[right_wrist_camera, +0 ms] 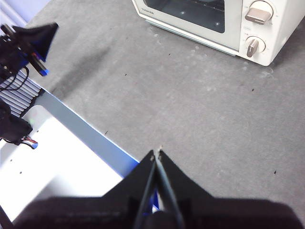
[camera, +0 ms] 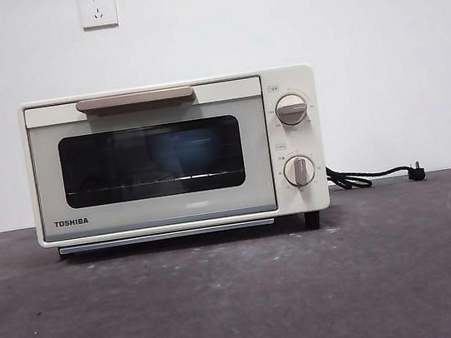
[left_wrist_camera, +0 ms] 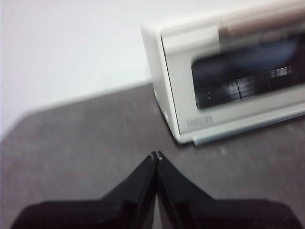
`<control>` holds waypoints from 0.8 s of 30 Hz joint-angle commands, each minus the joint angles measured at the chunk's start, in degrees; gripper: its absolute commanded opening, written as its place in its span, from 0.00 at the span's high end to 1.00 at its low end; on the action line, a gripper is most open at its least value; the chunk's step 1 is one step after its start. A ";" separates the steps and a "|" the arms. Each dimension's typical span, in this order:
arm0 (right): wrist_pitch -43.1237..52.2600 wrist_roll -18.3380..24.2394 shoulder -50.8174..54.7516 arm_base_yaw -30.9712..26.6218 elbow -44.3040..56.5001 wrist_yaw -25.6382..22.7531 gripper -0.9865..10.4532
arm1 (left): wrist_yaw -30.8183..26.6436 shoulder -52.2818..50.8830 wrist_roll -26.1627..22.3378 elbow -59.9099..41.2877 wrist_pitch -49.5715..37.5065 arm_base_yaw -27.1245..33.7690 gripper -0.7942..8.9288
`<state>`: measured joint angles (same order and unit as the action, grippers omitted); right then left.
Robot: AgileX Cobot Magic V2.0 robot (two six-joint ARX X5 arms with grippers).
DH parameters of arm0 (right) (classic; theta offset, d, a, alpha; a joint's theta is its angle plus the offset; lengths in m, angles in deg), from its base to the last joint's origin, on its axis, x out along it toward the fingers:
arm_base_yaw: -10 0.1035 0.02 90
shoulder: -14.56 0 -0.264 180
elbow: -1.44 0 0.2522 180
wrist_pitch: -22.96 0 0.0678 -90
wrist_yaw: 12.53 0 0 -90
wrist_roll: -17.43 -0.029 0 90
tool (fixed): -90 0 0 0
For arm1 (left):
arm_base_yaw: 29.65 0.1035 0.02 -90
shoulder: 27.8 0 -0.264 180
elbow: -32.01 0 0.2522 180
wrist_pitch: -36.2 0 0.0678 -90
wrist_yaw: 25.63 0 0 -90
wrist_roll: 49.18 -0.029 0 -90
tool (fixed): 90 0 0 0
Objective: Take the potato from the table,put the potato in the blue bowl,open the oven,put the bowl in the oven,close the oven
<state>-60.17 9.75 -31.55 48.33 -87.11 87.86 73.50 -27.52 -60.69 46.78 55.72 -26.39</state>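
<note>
1. Now I see the oven [camera: 175, 155] standing on the dark grey bench [camera: 244, 301], and its door is shut flat.
2. Its beige handle [camera: 135, 100] runs along the top of the door, and two grey knobs [camera: 291, 109] sit one above the other on the side panel.
3. Through the dark glass window [camera: 151, 161] I can make out something round and blue on the wire rack; it looks like the blue bowl [camera: 179, 152], but the glass is too dark to be sure.
4. I cannot see the potato; I cannot tell whether it lies inside that blue shape.
5. A black cord [camera: 369, 175] lies on the bench beside the oven, with its plug end resting near the wall.
6. Two white wall sockets [camera: 97, 8] are on the wall above.
7. My left gripper [left_wrist_camera: 156, 155] hangs over the bare bench, well apart from the oven's corner; its jaws are pressed together and hold nothing. That picture is blurry.
8. My right gripper [right_wrist_camera: 156, 153] hangs over the bench too, well back from the oven; its jaws are also together and hold nothing.
9. From the right wrist camera I can see the other arm's black tip off at the bench's edge.
</note>
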 commanded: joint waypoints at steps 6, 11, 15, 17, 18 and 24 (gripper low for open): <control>0.26 -0.15 0.15 0.11 -0.02 -0.02 0.91 | 0.07 -0.09 3.28 -0.66 4.17 0.09 0.92; 0.24 -0.15 0.15 0.11 -0.02 -0.11 0.91 | -0.13 -0.02 3.30 -0.66 4.15 0.09 0.92; 0.26 -0.15 0.15 0.11 -0.02 -0.07 0.91 | -0.13 0.00 3.30 -0.66 4.15 0.09 0.92; 0.26 -0.15 0.15 0.11 -0.02 -0.07 0.91 | -0.11 0.02 3.30 -0.66 4.15 0.09 0.92; 0.26 -0.15 0.15 0.11 -0.02 -0.07 0.91 | -0.11 0.00 3.32 -0.66 4.15 0.09 0.92; 0.26 -0.15 0.15 0.11 -0.02 -0.09 0.91 | -0.11 0.00 3.30 -0.66 4.15 0.09 0.92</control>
<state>-60.17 9.75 -31.55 48.33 -87.11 87.86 73.50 -27.44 -57.91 46.78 59.93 -26.39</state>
